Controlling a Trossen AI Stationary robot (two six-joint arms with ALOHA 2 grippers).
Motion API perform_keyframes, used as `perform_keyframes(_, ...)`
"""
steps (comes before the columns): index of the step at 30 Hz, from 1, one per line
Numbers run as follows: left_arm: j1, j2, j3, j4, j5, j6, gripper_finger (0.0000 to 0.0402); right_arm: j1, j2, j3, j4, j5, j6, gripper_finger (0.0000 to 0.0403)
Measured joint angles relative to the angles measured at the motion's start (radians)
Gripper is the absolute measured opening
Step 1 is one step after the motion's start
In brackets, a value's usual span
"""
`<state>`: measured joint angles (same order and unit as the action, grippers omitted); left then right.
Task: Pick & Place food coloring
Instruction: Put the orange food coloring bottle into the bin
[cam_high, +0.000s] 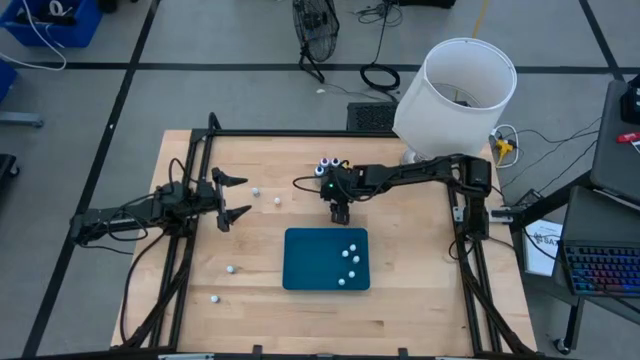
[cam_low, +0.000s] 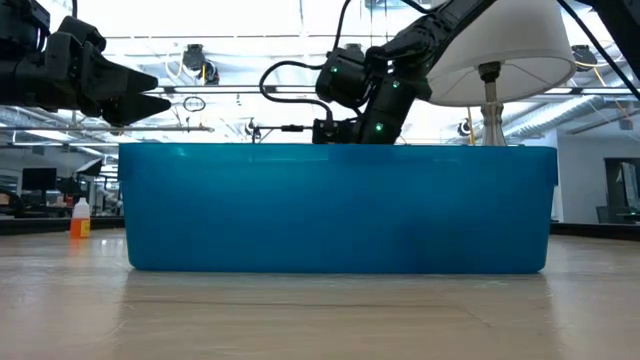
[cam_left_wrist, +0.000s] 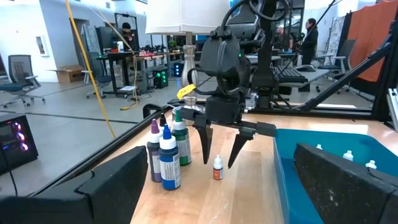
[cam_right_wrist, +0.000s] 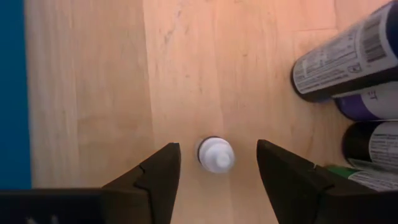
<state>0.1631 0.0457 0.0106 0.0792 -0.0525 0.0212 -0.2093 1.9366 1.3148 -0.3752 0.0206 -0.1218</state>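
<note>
A tiny food coloring bottle (cam_left_wrist: 217, 168) with a white cap (cam_right_wrist: 216, 154) and a reddish body stands upright on its base on the wooden table, just beyond the teal tray's (cam_high: 300, 262) far edge. My right gripper (cam_right_wrist: 217, 165) slants down over it, open, one finger on each side of the cap and a gap on both sides. Several more small bottles (cam_high: 349, 262) lie inside the tray's right part. Others stand loose on the table: two (cam_high: 256, 190) near my left gripper and two (cam_high: 231, 269) left of the tray. My left gripper (cam_high: 228, 197) waits open at the table's left.
A cluster of taller dye bottles (cam_left_wrist: 168, 155) stands close beside my right gripper, toward the table's far edge (cam_high: 330, 163). A white lamp (cam_high: 455, 95) stands at the far right corner. Black frame rails run along the table's left and right sides.
</note>
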Motion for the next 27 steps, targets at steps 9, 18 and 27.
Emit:
perform_keyframes(9,0.000,0.000,0.000,0.000,0.000,0.000,0.0399,-0.003,0.000,0.000,-0.007,-0.060,-0.014,0.0097)
perform_keyframes(18,0.000,0.000,0.000,0.000,0.000,0.000,0.0399,-0.003,0.000,0.000,-0.003,-0.104,-0.018,0.0044)
perform_keyframes(27,0.000,0.000,0.000,0.000,0.000,0.000,0.0399,0.034,-0.064,0.000,-0.017,-0.100,-0.015,0.0042)
